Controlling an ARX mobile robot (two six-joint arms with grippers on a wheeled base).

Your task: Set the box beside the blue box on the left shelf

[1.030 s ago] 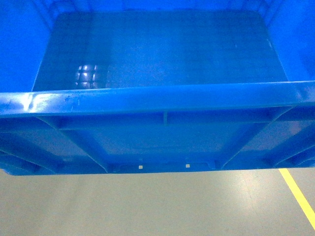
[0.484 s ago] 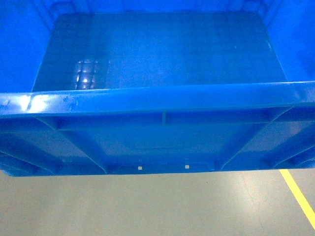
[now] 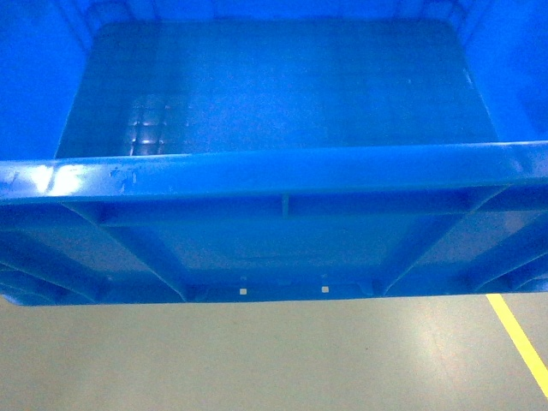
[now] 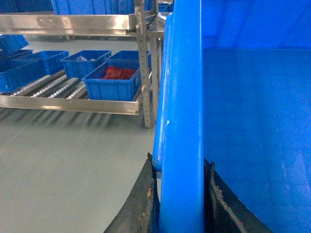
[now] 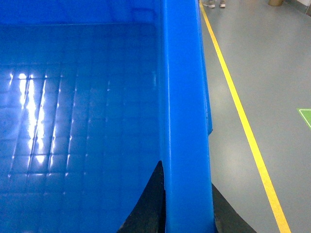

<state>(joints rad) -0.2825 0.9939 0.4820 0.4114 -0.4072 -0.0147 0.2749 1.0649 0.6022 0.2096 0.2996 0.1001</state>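
Carry step: box (image 3: 274,94) aloft over floor, left fingers (image 4: 146,204) and right fingers (image 5: 150,204) each clamping a rim; next, approach shelf (image 4: 73,99) beside its blue boxes.

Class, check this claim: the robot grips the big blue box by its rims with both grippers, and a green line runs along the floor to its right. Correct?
Not quite: the line is yellow, as the right wrist view shows. Both the left gripper and right gripper do clamp the box by its rims.
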